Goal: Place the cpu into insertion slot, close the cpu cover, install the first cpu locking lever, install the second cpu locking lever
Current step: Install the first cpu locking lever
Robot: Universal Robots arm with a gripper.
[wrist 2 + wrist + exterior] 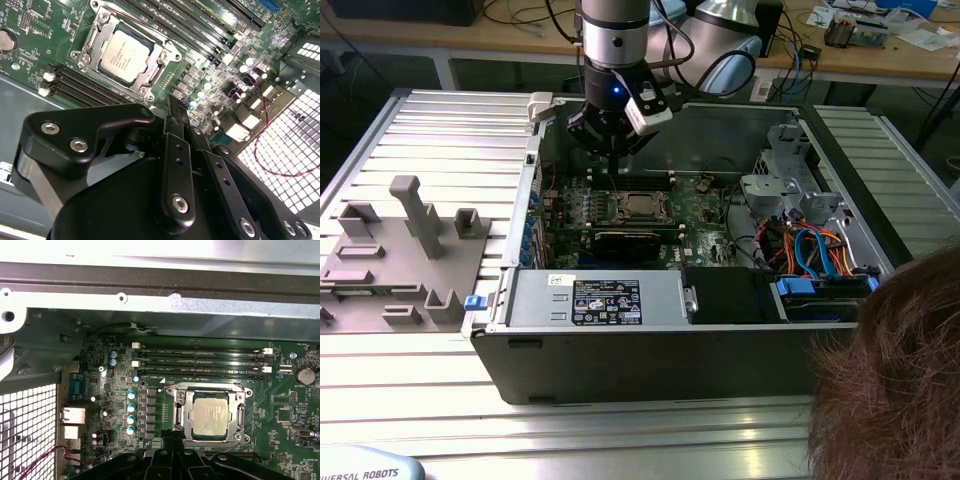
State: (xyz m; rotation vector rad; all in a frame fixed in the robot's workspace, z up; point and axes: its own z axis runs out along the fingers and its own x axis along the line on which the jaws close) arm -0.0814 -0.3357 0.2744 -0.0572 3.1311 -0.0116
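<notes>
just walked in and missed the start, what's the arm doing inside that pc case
A single robot arm is reaching into the open computer case from above, its claw poised over the green motherboard. The cpu already sits in the insertion slot, with the cpu cover lying down around it as a silvery frame. In both wrist views the claw's tips sit just beside the socket's edge. A person's head shows at the exterior view's right.
</notes>
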